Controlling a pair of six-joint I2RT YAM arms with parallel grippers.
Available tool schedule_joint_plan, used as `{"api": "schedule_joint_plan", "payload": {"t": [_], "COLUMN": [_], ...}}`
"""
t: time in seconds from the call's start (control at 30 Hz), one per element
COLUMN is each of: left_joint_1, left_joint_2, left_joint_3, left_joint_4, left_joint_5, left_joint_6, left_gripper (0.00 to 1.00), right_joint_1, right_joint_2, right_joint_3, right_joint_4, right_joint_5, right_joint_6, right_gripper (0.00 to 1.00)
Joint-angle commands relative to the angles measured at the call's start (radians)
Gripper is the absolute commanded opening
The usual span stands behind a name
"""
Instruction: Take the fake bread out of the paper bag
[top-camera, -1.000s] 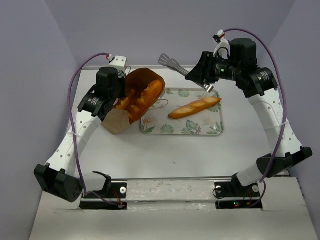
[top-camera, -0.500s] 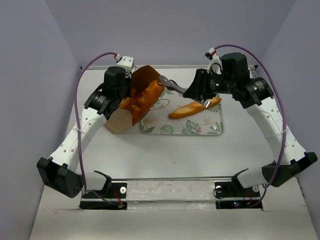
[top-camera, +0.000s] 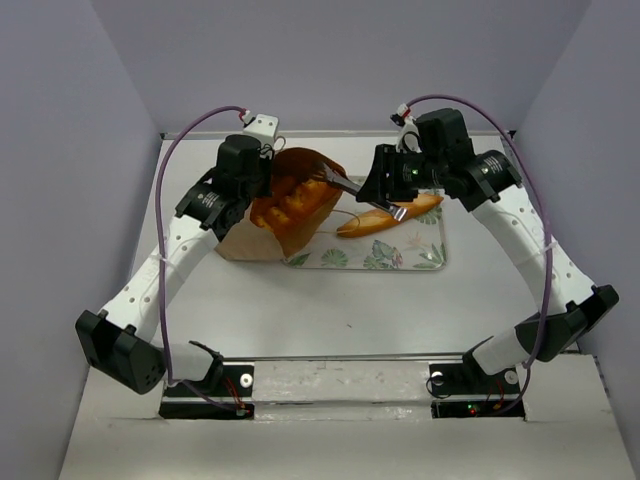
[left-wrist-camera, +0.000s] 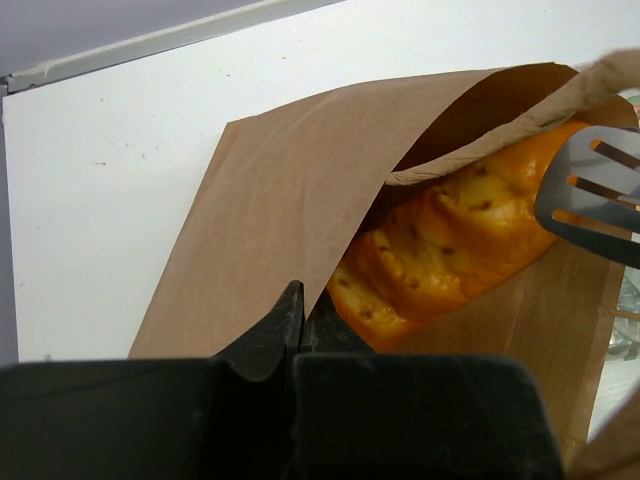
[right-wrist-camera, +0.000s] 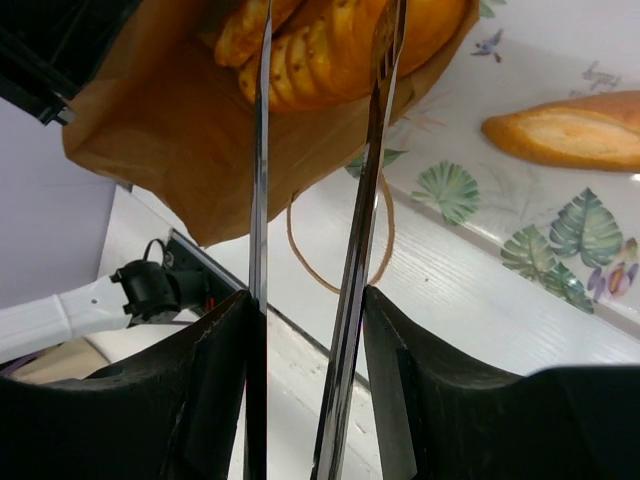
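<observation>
- Table (top-camera: 330, 310): white. In the top view the tray sits just past its centre toward 1 o'clock and the bag toward 11 o'clock.
- Tray (top-camera: 400, 255): flat, with a leaf print. Its 9 o'clock edge lies under the bag's mouth.
- Bag (top-camera: 240, 242): brown paper, lying on its side with its mouth gaping toward 3 o'clock. The upper lip is lifted, so the inside shows.
- Thick loaf (top-camera: 290, 195): glossy orange with a scored top. It is inside the bag, and its end shows at the mouth. I cannot tell whether more bread lies under it.
- Slim loaf (top-camera: 365, 224): out of the bag and flat on the tray across its middle. It runs from 8 to 2 o'clock, and its middle is partly hidden by the tongs.
- Tongs (top-camera: 340, 182): metal, reaching from the right gripper toward 10 o'clock. The slotted head is at the bag's mouth, over the thick loaf. In the right wrist view the two blades stand apart, both in front of the loaf.
- Right gripper (right-wrist-camera: 305, 300): clenched on the tongs' blades, with one finger outside each blade.
- Left gripper (left-wrist-camera: 300, 300): pinched on the bag's upper lip, at 9 o'clock from the mouth.
- Handle (right-wrist-camera: 300, 250): a twisted paper loop sticking out over the tray, to the right of the bag.
</observation>
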Motion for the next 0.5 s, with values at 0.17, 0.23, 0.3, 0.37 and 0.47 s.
{"api": "schedule_joint_plan", "payload": {"t": [0.17, 0.23, 0.3, 0.37, 0.47], "left_joint_1": [-0.005, -0.008, -0.008, -0.007, -0.007], "left_joint_2": [0.002, -0.001, -0.004, -0.007, -0.013], "left_joint_3": [0.028, 0.022, 0.022, 0.024, 0.022], "left_joint_4": [0.036, 0.036, 0.036, 0.034, 0.031], "left_joint_5": [-0.003, -0.002, 0.0, -0.003, -0.002], "left_joint_6": [-0.014, -0.014, -0.014, -0.012, -0.014], "left_gripper": [0.0, 0.0, 0.0, 0.0, 0.0], "right_joint_1": [0.004, 0.004, 0.004, 0.004, 0.004], "right_joint_2": [-0.061, -0.071, -0.077, -0.072, -0.072], "right_joint_3": [0.009, -0.023, -0.049, -0.072, -0.11], "right_joint_4": [-0.083, -0.063, -0.028, -0.017, 0.032], "right_joint_5": [0.121, 0.106, 0.104, 0.101, 0.072], "right_joint_6": [0.011, 0.019, 0.026, 0.031, 0.042], "right_gripper": [0.52, 0.53, 0.53, 0.53, 0.53]}}
